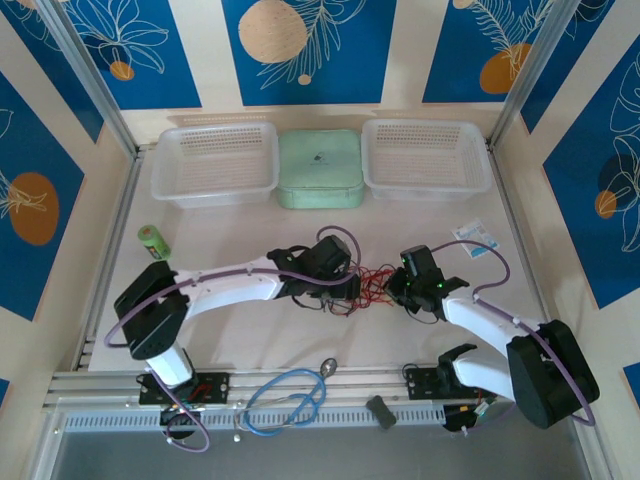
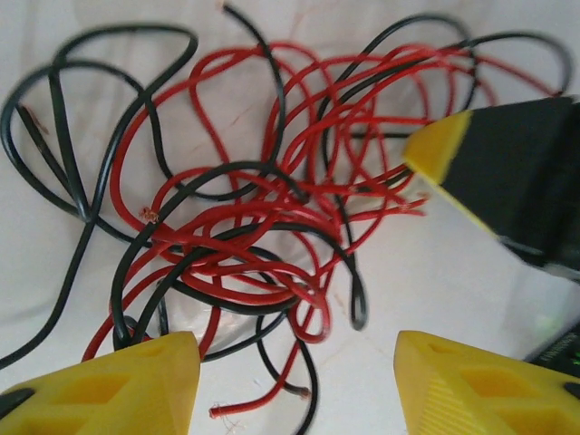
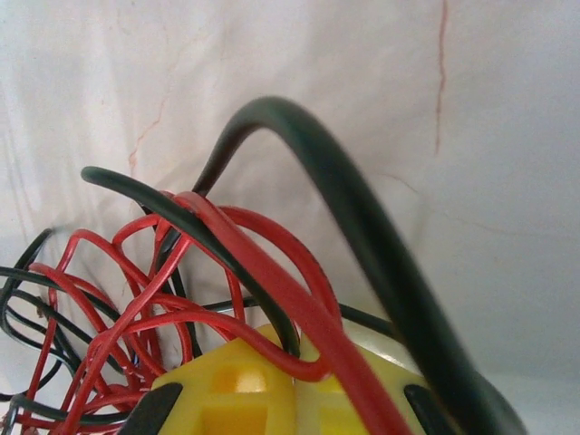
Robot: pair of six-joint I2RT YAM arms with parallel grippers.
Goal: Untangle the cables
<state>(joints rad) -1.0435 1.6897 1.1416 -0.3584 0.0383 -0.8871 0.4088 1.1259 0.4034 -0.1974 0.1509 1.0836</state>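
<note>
Top external: cables [image 1: 372,286] sit as one red-and-black clump on the table [image 1: 250,235], squeezed between left gripper [image 1: 350,290] and right gripper [image 1: 400,288]. Clump stretches roughly left-right between them; no single direction, loops go every way. Left wrist: left fingers spread apart over the near edge of the tangle, gripping nothing. Right wrist: right fingers clenched on red and black strands at the clump's edge.

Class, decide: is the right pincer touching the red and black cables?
Touching. The right wrist view shows the right pincer shut, with red and black strands of the cables running into the seam between its yellow fingertips.
</note>
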